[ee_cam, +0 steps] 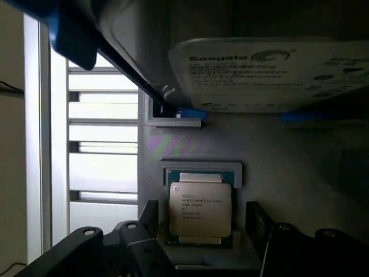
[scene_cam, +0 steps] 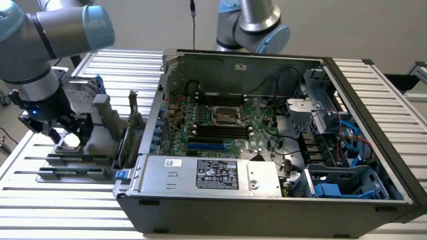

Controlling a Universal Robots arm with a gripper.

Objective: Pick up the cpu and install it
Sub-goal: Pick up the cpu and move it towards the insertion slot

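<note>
here, spread claw (ee_cam: 203,222) flanks cpu (ee_cam: 200,202), seemingly apart.

Cropped hard drive (ee_cam: 271,75) label at the wrist view's edge, cpu (ee_cam: 200,210) lettering too small to read

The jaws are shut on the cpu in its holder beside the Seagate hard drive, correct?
Not shut. In the wrist view the gripper has its jaws open on either side of the cpu, which lies flat in its holder beside the Seagate hard drive.

cpu (ee_cam: 200,209): silver, green rim | hard drive (ee_cam: 271,72): silver, blue rails | tray (ee_cam: 288,167): grey
</note>
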